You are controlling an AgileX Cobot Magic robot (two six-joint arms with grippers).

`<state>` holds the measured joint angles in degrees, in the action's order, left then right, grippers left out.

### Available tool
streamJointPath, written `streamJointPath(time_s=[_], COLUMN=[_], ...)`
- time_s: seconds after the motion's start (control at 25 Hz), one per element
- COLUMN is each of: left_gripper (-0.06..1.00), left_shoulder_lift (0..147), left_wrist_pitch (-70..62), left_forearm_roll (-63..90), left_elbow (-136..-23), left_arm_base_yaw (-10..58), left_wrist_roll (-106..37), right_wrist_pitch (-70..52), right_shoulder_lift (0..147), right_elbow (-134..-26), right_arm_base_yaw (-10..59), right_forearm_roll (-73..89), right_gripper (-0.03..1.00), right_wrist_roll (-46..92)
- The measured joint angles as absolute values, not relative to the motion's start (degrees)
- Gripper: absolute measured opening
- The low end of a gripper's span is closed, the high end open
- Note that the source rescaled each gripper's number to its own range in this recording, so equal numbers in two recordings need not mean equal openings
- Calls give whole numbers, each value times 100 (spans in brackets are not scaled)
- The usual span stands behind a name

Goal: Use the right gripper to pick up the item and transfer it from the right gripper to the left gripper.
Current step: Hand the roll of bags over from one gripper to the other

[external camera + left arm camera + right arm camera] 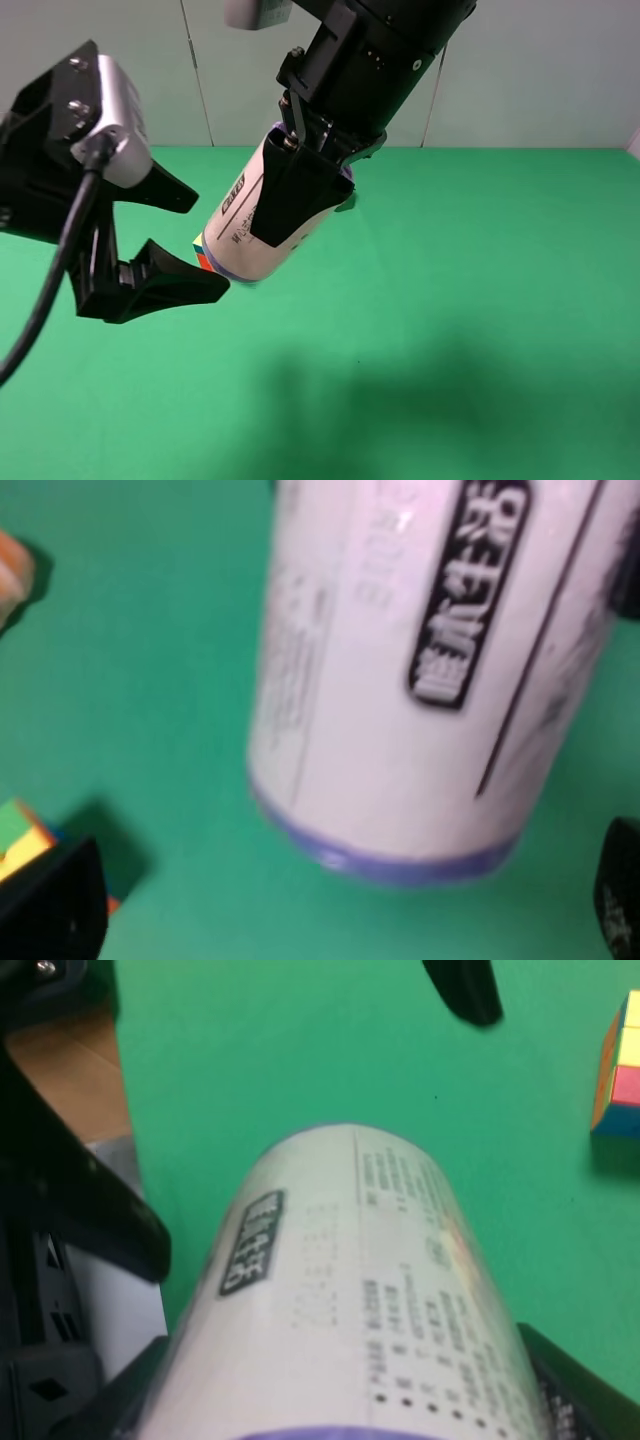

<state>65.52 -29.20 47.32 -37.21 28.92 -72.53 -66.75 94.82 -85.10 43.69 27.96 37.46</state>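
My right gripper (315, 195) is shut on the item (240, 235), a cream-white can with purple ends and dark print, and holds it tilted in the air above the green table. My left gripper (210, 243) is open, its two fingers spread just left of the can's lower end and apart from it. In the left wrist view the can (420, 680) fills the frame, with one black fingertip (50, 900) at each lower corner. In the right wrist view the can (350, 1300) lies between my right fingers (575, 1395).
A multicoloured puzzle cube (201, 250) sits on the green table (480, 300) behind the left fingers; it also shows in the left wrist view (20, 835) and right wrist view (618, 1070). An orange roll (12, 565) lies at one edge of the left wrist view.
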Motion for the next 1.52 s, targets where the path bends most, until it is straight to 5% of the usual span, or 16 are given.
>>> streamJointPath(time_s=[0.84, 0.96, 1.08, 1.24, 1.52], left_gripper=[88, 78, 57, 0, 0], left_shoulder_lift=[7019, 7024, 7024, 7024, 7024], left_wrist_pitch=[-2364, -2421, -2485, -2552, -2552], left_forearm_roll=[6309, 6322, 6325, 6325, 6325], left_elbow=[-3822, -3822, -3822, -3822, -3822], left_arm_base_yaw=[3290, 3290, 3290, 3297, 3297], left_wrist_roll=[-8976, -9214, -9371, -9405, -9416], right_wrist_pitch=[-6675, -6675, -6675, -6637, -6637], right_shoulder_lift=[9482, 9482, 9482, 9482, 9482], right_elbow=[-8510, -8510, -8510, -8510, -8510], right_arm_base_yaw=[4369, 4369, 4369, 4369, 4364], right_forearm_roll=[3056, 3074, 3074, 3068, 3068], right_gripper=[0, 0, 0, 0, 0], right_wrist_roll=[3823, 3828, 3828, 3828, 3828])
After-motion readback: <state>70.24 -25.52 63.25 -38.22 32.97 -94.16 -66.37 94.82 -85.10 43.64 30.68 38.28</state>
